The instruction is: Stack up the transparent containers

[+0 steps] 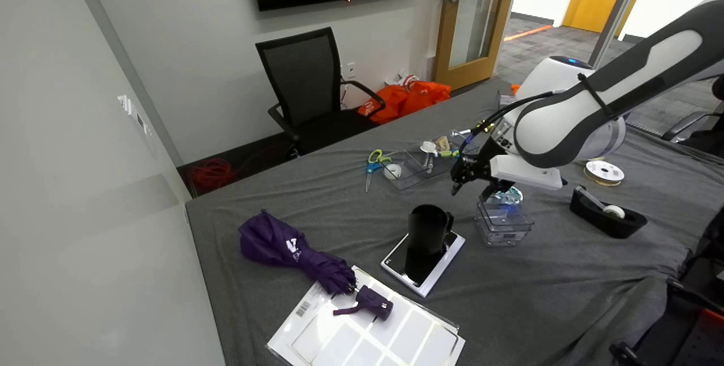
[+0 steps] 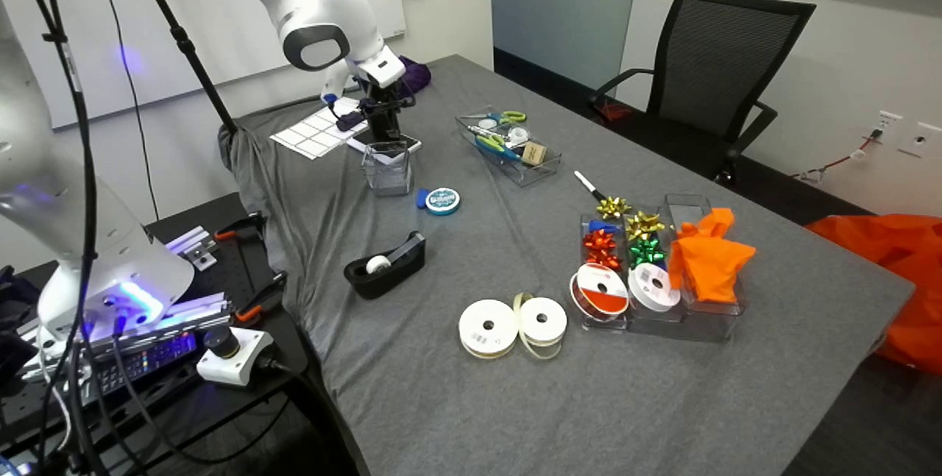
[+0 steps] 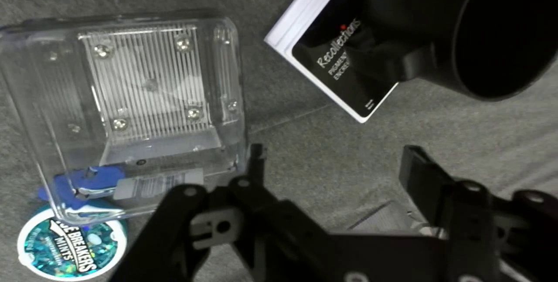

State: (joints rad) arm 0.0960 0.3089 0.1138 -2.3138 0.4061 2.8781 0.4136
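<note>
A roughly square clear plastic tub stands upright on the grey cloth in both exterior views [image 1: 503,224] [image 2: 388,171]. In the wrist view it fills the left side [image 3: 150,86], and I see down into its ribbed floor. I cannot tell whether it is one tub or two stacked. My gripper is open with nothing between its fingers [image 3: 335,151]. In the wrist view its left finger is close beside the tub's right wall; whether they touch is unclear. In both exterior views the gripper is above and beside the tub [image 1: 470,192] [image 2: 384,123].
A black mug [image 1: 427,227] stands on a black-topped, white-edged pad [image 3: 322,64] near the gripper. A round mints tin [image 3: 72,245] lies beside the tub. A tape dispenser [image 2: 386,266], a clear tray with scissors [image 2: 522,176], ribbon spools [image 2: 488,329] and clear bins with bows [image 2: 666,325] stand around.
</note>
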